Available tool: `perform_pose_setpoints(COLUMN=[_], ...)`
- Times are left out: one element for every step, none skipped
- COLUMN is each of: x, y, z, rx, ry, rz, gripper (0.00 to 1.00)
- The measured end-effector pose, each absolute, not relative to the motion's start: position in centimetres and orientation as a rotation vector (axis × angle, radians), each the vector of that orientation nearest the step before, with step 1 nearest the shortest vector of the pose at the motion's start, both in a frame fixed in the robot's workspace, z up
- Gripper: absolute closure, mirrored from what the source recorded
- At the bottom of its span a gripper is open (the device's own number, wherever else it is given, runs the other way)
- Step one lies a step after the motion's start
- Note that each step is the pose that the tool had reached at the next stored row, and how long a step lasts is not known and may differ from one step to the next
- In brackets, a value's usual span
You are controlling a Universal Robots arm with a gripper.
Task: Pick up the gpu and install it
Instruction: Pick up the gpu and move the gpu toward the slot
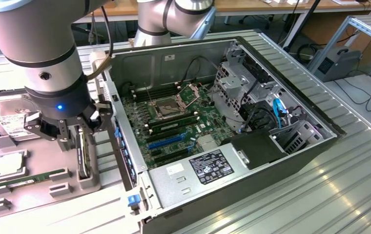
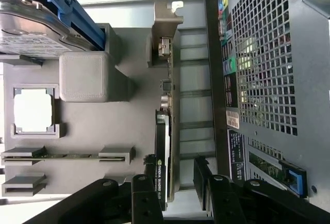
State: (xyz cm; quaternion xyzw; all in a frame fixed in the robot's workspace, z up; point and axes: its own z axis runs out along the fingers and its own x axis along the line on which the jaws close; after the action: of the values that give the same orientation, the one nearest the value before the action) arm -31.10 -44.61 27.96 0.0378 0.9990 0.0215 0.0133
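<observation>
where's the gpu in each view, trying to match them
Exterior view: the gpu stands on edge in the grey tray at the exterior view's left, beside the case, under the gripper.
Wrist view: the gpu runs edge-on between the open jaws, alongside the case's perforated panel.
Shared landmark: the green RAM stick on the tray.

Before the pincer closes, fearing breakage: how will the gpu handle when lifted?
Probably stiff: the gpu is a thin board. Standing on edge in the grey holder, it could tip if nudged. Its bracket may weight one end.
</observation>
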Motion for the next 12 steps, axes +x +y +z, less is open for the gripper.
perform_pose_setpoints(x=[-31.2,-31.2,-31.3,-31.3,-31.3,-31.4,-31.4,-31.4,-31.5,-31.5,-31.6,-31.6], y=[-44.5,-44.5,-44.4,-44.3,-44.1,-44.0,-43.9,-43.8,-43.7,-43.6,-43.4,-43.2], z=[27.9,27.8,27.7,27.7,27.6,27.5,27.4,27.3,27.3,27.2,27.0,26.8], rx=[0.118,0.118,0.118,0.118,0.118,0.118,0.118,0.118,0.118,0.118,0.118,0.118], ry=[3.112,3.112,3.112,3.112,3.112,3.112,3.112,3.112,3.112,3.112,3.112,3.112], rz=[0.067,0.067,0.067,0.067,0.067,0.067,0.067,0.067,0.067,0.067,0.067,0.067], gripper=[0.58,0.58,0.58,0.58,0.58,0.58,0.58,0.58,0.58,0.58,0.58,0.58])
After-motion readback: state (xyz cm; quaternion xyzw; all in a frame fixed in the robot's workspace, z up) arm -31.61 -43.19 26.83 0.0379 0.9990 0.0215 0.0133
